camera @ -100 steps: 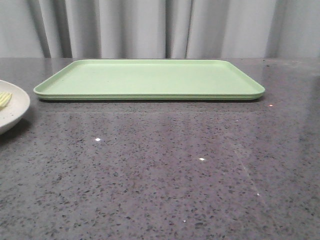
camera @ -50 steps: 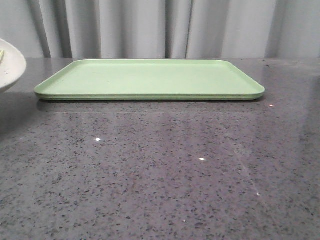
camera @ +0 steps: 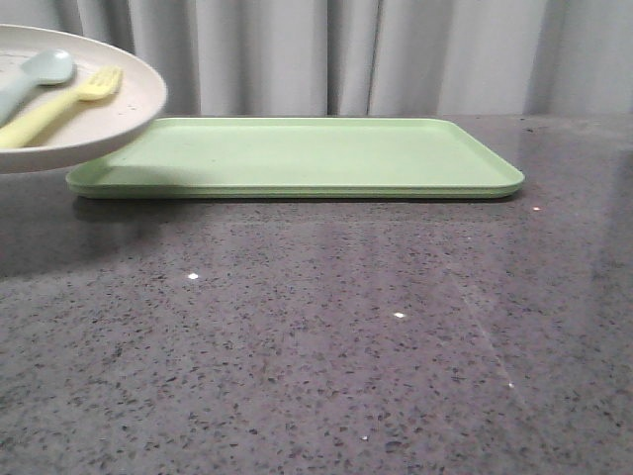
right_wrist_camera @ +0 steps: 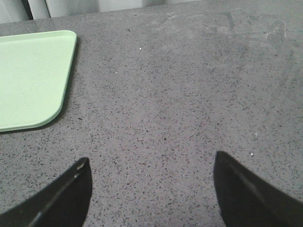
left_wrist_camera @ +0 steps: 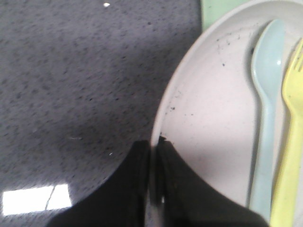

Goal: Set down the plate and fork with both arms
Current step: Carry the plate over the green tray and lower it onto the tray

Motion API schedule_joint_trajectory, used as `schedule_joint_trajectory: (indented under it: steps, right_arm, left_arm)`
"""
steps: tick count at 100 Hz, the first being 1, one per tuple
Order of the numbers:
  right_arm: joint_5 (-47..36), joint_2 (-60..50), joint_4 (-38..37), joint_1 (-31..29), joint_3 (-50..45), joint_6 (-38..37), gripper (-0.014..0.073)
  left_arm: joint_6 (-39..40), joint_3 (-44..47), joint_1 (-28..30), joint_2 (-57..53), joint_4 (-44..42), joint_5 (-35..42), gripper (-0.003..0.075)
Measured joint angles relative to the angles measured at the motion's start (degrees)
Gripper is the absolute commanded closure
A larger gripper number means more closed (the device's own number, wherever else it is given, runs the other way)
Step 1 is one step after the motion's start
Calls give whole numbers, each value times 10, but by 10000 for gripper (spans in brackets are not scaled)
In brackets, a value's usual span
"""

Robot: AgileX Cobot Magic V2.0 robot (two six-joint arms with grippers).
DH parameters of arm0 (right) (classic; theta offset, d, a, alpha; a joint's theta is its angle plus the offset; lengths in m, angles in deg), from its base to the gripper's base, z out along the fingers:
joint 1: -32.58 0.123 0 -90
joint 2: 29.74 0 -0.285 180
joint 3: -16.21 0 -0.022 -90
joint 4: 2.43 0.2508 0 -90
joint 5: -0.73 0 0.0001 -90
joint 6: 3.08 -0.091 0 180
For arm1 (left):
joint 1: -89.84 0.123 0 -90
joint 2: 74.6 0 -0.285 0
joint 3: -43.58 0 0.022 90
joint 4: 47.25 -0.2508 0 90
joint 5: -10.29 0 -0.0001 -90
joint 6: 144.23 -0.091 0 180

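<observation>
The cream-white speckled plate (camera: 109,119) hangs in the air at the far left of the front view, over the tray's left end. My left gripper (left_wrist_camera: 154,146) is shut on the plate (left_wrist_camera: 208,118), its rim pinched between the two black fingers. The yellow fork (camera: 59,107) lies in the plate beside a pale blue spoon (camera: 35,77). In the left wrist view the fork (left_wrist_camera: 289,142) and the spoon (left_wrist_camera: 266,104) lie side by side. My right gripper (right_wrist_camera: 150,163) stands open over bare countertop, with nothing between its fingers.
A flat light green tray (camera: 297,158) lies on the dark speckled countertop (camera: 326,327) in front of grey curtains. Its corner (right_wrist_camera: 28,80) shows in the right wrist view, off to one side of the right gripper.
The plate has risen from the table at the far left and moved right, toward the tray's left end. The fork and spoon in it now show. The tray has not moved.
</observation>
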State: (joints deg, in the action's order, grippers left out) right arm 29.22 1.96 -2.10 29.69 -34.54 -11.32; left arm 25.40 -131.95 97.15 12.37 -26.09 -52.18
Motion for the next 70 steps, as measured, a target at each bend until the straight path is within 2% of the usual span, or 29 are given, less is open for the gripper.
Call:
schedule_joint_trajectory:
  steps: [26,70]
  right_arm:
    - [0,0,0,0,0,0,52]
    - [0,0,0,0,0,0,52]
  left_arm:
    - [26,-71,-81,91,46,59,741]
    - [96,-232,-178,253,51,86,741]
